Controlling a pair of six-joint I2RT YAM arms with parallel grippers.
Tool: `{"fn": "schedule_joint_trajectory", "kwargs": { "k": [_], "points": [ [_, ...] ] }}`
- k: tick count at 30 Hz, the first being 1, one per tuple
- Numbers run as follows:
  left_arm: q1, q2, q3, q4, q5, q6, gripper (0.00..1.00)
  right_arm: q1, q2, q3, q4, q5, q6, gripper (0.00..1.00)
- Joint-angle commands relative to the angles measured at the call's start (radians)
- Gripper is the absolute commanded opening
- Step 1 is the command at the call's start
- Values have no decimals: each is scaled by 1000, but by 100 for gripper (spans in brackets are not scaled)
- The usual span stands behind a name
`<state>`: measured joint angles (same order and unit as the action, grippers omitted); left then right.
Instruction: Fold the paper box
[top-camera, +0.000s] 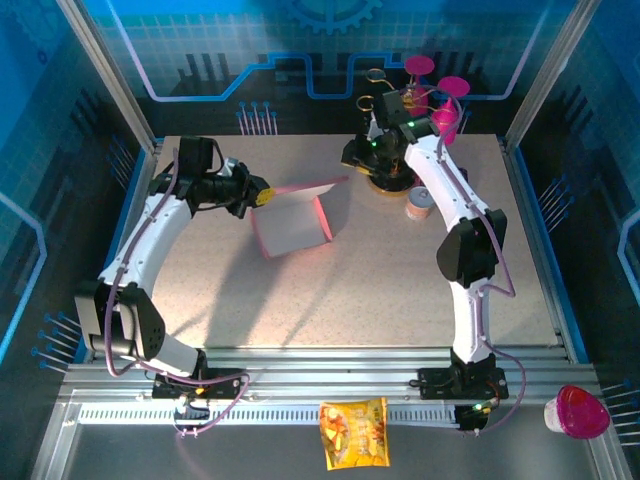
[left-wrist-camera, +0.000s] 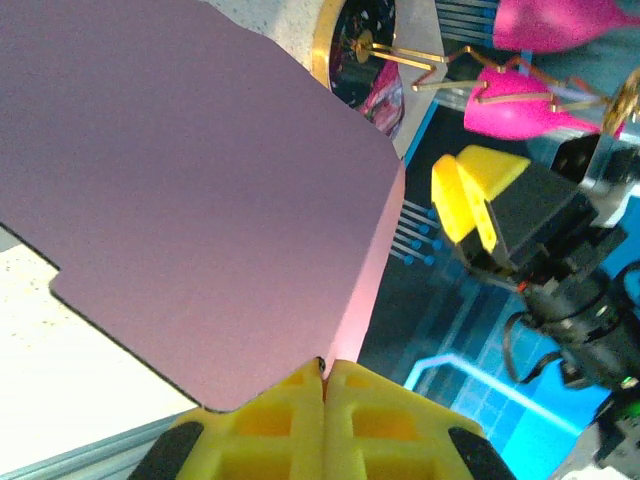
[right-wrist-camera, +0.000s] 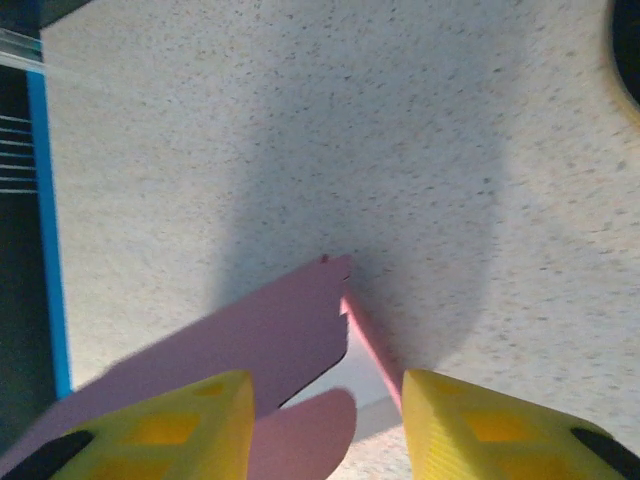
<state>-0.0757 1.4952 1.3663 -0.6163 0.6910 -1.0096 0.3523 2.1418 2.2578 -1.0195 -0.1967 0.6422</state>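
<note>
You had the left end effector pressed together on an edge of the paper box, pinching the pink sheet at its rim. The box sat near the middle of the table, part folded, with one wall raised and a long flap reaching toward the right arm. Your right end effector was spread, just short of that flap's end. Pink goblets stood at the far edge.

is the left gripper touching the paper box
Touching. The left wrist view shows the left gripper with its jaws pressed together on the near corner of the paper box, with no gap between them.
</note>
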Motion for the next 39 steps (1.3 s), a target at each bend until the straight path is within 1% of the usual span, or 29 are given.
{"fn": "schedule_joint_trajectory", "kwargs": {
  "k": [1,3,6,11,19,24,34,39],
  "points": [
    [6,-20,19,-84,50,215,0,6,-21,17,-135,47,-122,45],
    [4,-33,-6,-63,41,268,0,7,-62,-34,-118,31,-101,45],
    [4,-46,-77,45,76,291,0,9,-101,-94,-117,-9,-70,45],
    [2,-64,-123,65,74,334,0,42,-132,-135,-153,-44,-70,47],
    [2,-76,-122,66,80,326,0,62,-138,-129,-176,-72,-72,49],
    [2,-72,-116,72,90,322,0,64,-137,-154,-150,-78,-67,49],
    [-1,-76,-127,92,106,309,0,67,-117,-146,-132,-129,-62,49],
    [-1,-73,-128,102,119,302,0,61,-107,-126,-150,-154,-76,52]
  ]
}}
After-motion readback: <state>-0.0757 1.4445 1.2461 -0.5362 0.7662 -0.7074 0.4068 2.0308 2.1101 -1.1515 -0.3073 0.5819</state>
